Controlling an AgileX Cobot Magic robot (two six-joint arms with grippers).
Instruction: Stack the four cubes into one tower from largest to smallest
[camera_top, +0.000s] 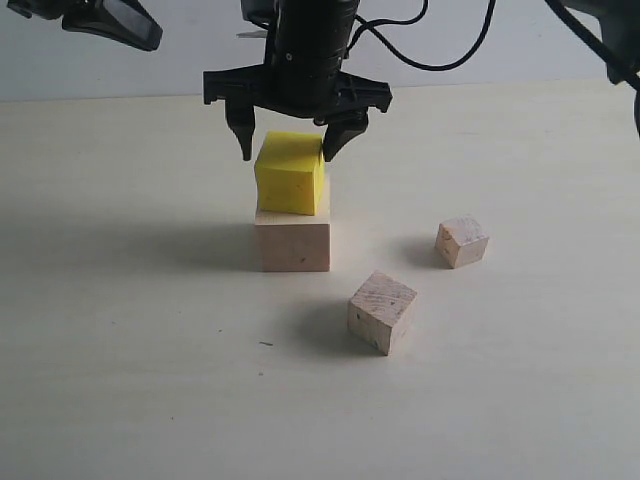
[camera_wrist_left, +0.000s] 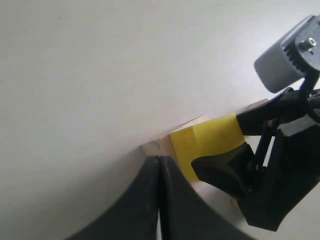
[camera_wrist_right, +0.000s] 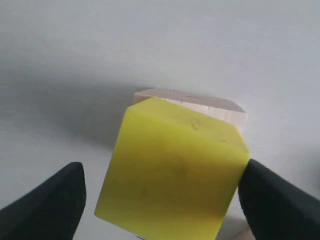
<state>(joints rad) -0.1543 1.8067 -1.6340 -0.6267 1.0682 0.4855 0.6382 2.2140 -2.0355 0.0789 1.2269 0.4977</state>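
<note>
Half done: the bright yellow cube (camera_top: 289, 173) sits skewed on the large pale wooden cube (camera_top: 292, 242), the right claw (camera_top: 288, 155) open astride it, apparently holding nothing, while the medium pale wooden cube (camera_top: 381, 312) at 4 o'clock and the small pale wooden cube (camera_top: 461, 241) at 3 o'clock lie unstacked on the bench (camera_top: 120, 380).

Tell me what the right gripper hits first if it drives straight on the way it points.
The yellow cube. It sits between the open fingers of the right gripper, so the palm would probably meet its top first; depth is unclear.
</note>
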